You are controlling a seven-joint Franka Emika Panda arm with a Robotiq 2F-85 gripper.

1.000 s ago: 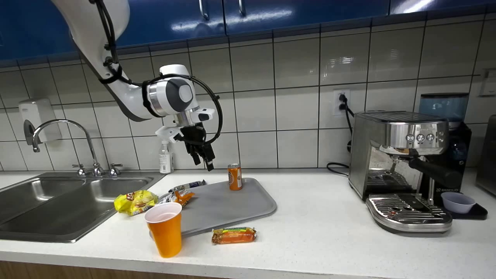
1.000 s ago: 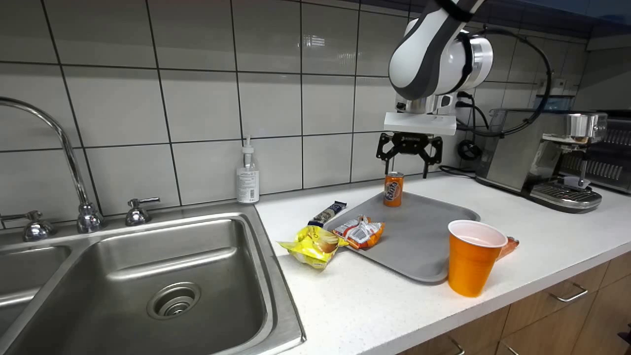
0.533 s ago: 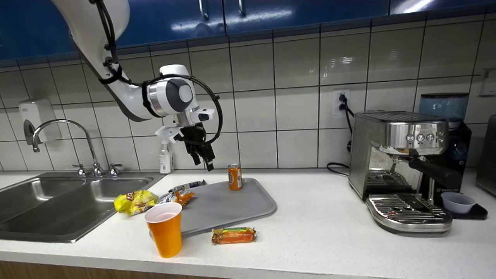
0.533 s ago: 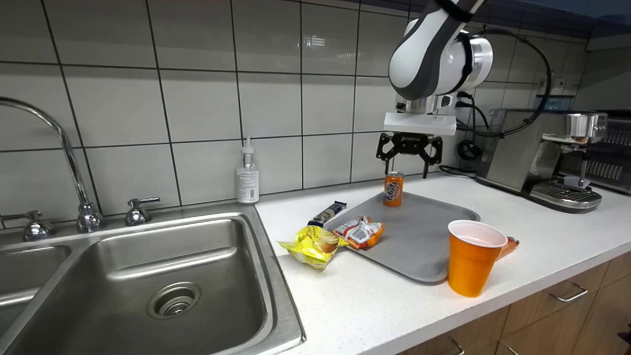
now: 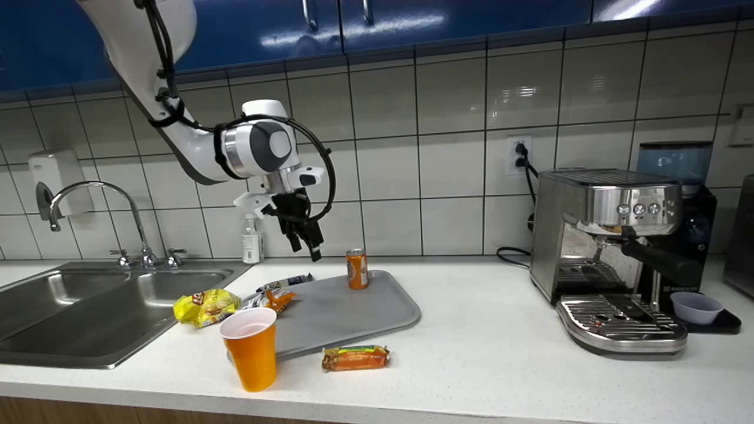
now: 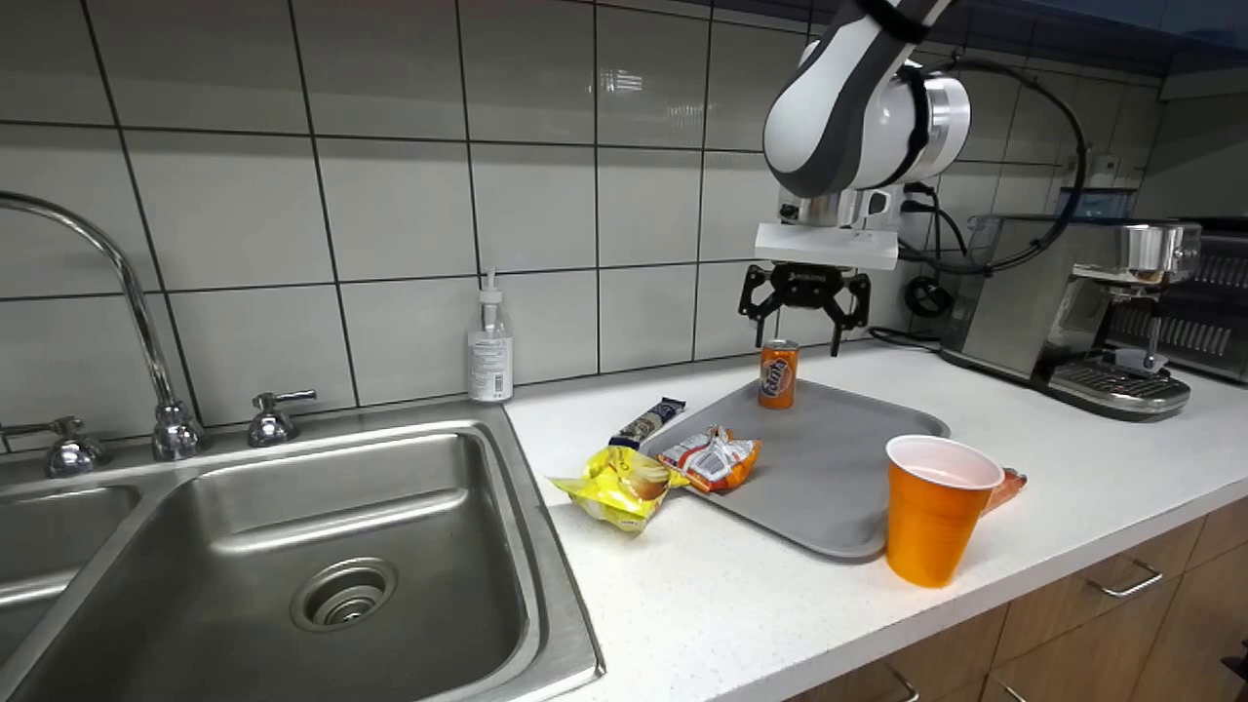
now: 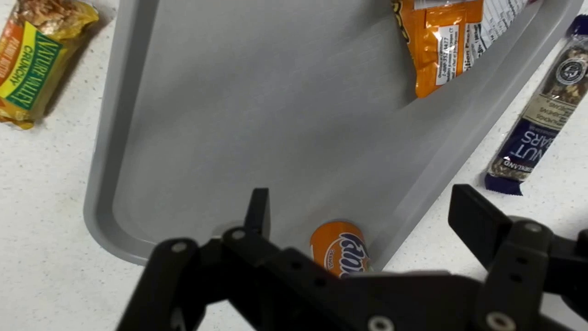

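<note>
Plainly unloaded, the black two-finger gripper [image 6: 798, 344] hangs above the white counter [image 5: 483, 330], its fingers spread wide apart and pointing down. Nearest to it is the orange Fanta can [image 6: 778, 377], which stands upright on the grey tray [image 6: 829, 497], close to the tray's corner by the tiled wall [image 6: 400, 214]; a visible gap separates can and fingertips in an exterior view. (From the wrist, the same can shows between the two fingers, partly hidden by the gripper body.) At the tray's sink-side edge lies an orange-and-white snack bag [image 6: 719, 460], just beside a yellow bag [image 6: 624, 489]. Outside the rim nearby rests a nut bar [image 7: 538, 117] in a partly clear, dark blue wrapper; beyond the opposite rim, a Nature Valley packet [image 7: 34, 69] lies on the counter. An orange cup [image 6: 934, 522], white inside, stands upright by the tray; whether the two touch cannot be told. Surroundings: a steel sink [image 6: 409, 526] with a curved faucet [image 6: 176, 434], a pump bottle [image 6: 490, 361] near the wall, and, farther along the counter, a metal espresso machine [image 5: 554, 235] with a small pale bowl [image 5: 696, 309] beside it. Blue cabinets [image 5: 471, 23] line the top of an exterior view.
</note>
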